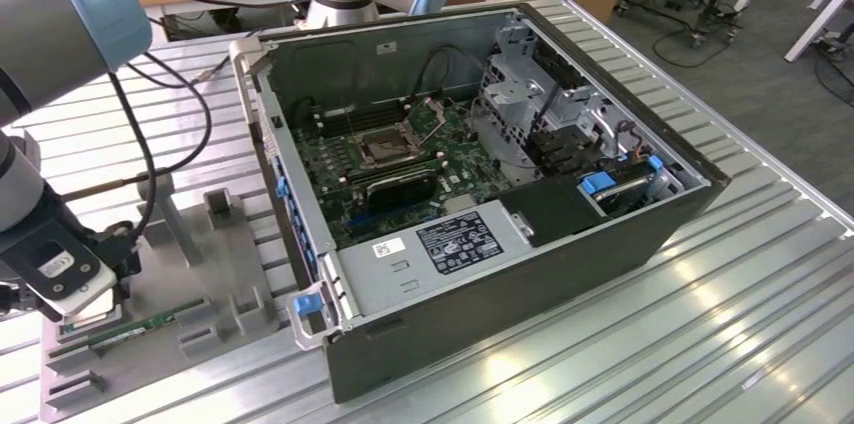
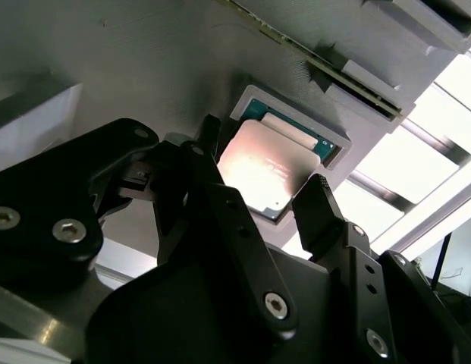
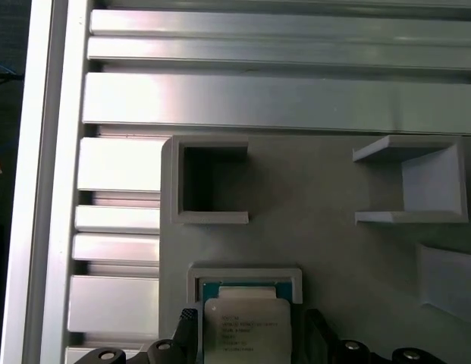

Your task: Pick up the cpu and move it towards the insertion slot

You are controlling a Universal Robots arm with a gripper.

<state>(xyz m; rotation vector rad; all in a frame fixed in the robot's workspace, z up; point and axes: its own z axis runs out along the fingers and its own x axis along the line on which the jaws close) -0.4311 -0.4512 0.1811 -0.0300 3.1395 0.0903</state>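
— Where's the cpu (image 3: 246,327)?
— In the grey fixture's (image 3: 311,205) pocket, exterior view's lower left. The insertion slot (image 1: 387,147) sits mid-frame inside the computer case (image 1: 534,274).
— Claw (image 2: 263,157)?
— Jaws apart, straddling the cpu, not clamped.

The first wrist view's edge cuts off part of the flat square silver-topped cpu (image 3: 246,326) seated in the grey plastic tray (image 3: 326,227), and most of the black end effector (image 3: 250,317) over that tray. In the second wrist view one finger (image 2: 322,208) covers a cpu corner. Well apart from the tray, the silvery-framed insertion slot (image 1: 387,147) is too small for detail.
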